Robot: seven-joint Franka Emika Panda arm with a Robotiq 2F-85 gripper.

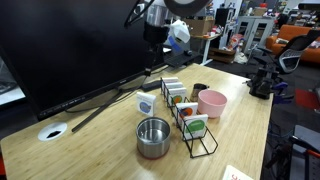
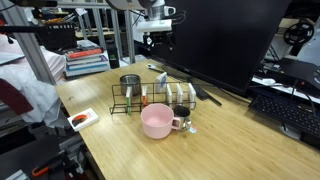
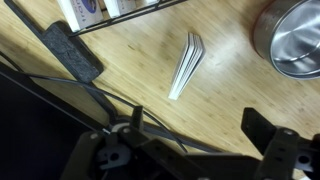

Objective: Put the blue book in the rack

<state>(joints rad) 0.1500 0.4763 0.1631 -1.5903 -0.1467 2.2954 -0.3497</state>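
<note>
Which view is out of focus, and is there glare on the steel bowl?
Wrist view: the gripper at the bottom edge is dark and out of focus, the table sharp; the steel bowl carries bright reflections along its rim. Both exterior views: even indoor light, soft shadows, the rack small and coarse in detail.

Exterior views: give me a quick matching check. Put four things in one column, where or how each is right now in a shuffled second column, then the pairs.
1. small pale blue book
2. round pink bowl
3. long black wire rack
4. robot hand

A. open, high above the table
B. holds several upright books
C. on the table outside the rack, on the side of the monitor
D. beside the rack, on the side away from the monitor

Pairs: 1-C, 2-D, 3-B, 4-A
</note>
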